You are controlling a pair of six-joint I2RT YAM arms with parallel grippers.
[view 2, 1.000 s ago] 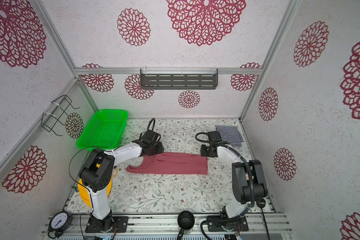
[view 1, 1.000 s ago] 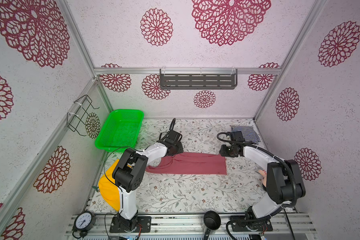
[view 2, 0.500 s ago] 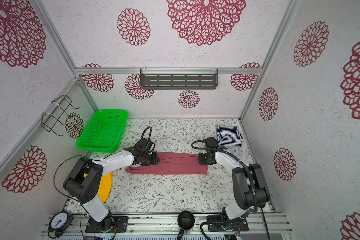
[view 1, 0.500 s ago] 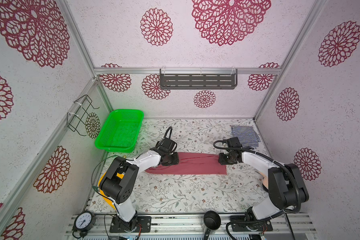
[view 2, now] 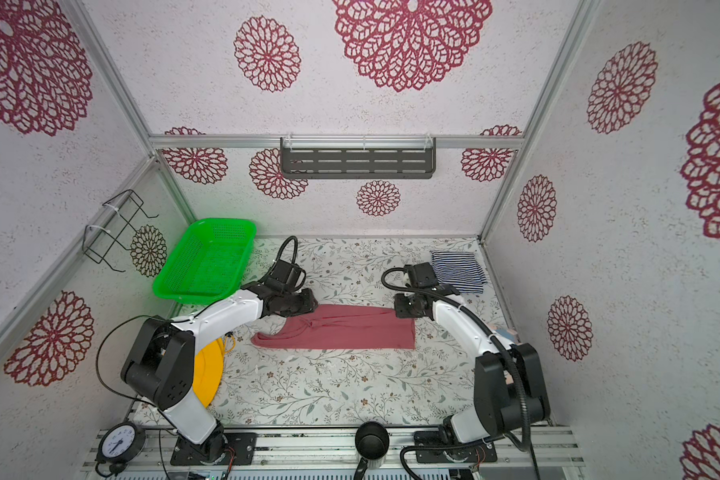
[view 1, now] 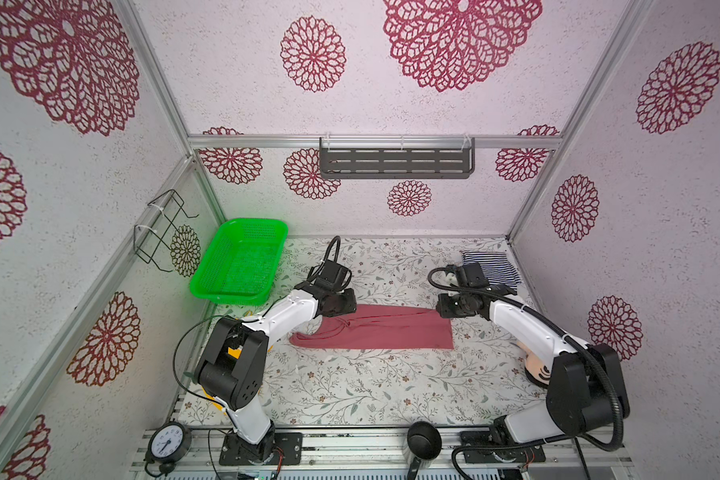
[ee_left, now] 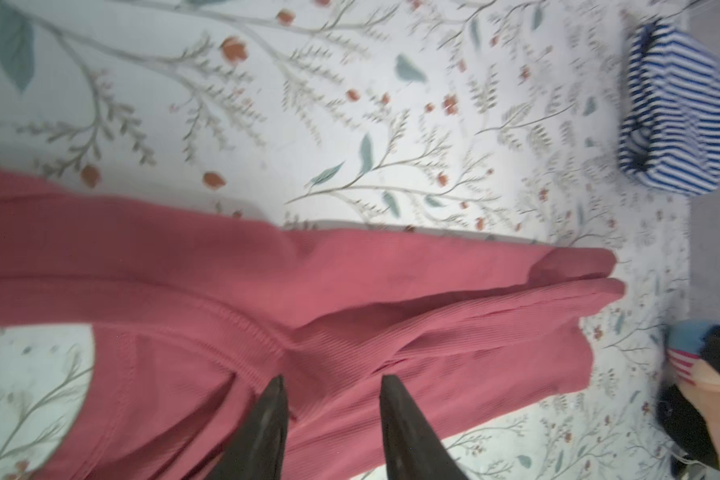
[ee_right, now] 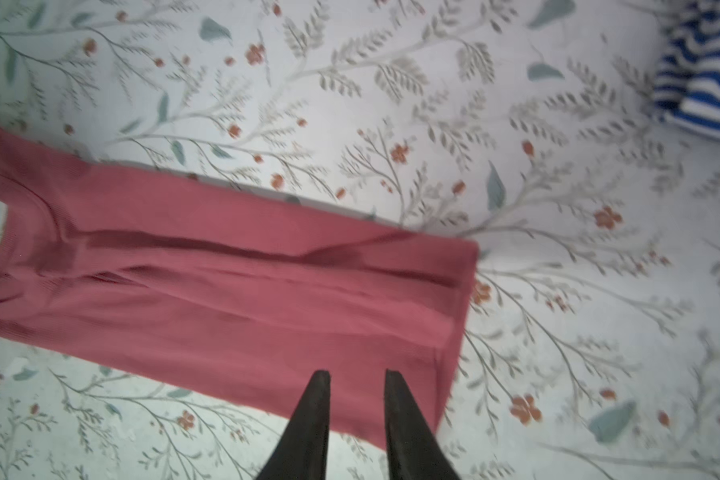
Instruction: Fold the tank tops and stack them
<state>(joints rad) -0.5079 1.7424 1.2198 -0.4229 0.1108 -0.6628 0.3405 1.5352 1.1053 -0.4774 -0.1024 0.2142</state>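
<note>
In both top views the ribbed rose-red tank top point(view 1: 391, 334) lies as a long flat band across the middle of the floral surface point(view 1: 350, 386). The striped tank top point(view 1: 491, 268), a small folded rectangle, sits in its far right corner.

Left wrist view: the left gripper point(ee_left: 331, 384) has its 2 tapered black fingers spread over creased knit.

Right wrist view: the right gripper point(ee_right: 357, 374) fingers stand narrowly apart over the hem corner.

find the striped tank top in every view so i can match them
In a top view: striped tank top, far right corner of the table.
In a top view: striped tank top, same corner.
Left wrist: striped tank top whole, past the hem of the rose-red tank top.
Right wrist: striped tank top cut by the frame edge.
Shared landmark: that hem.
</note>
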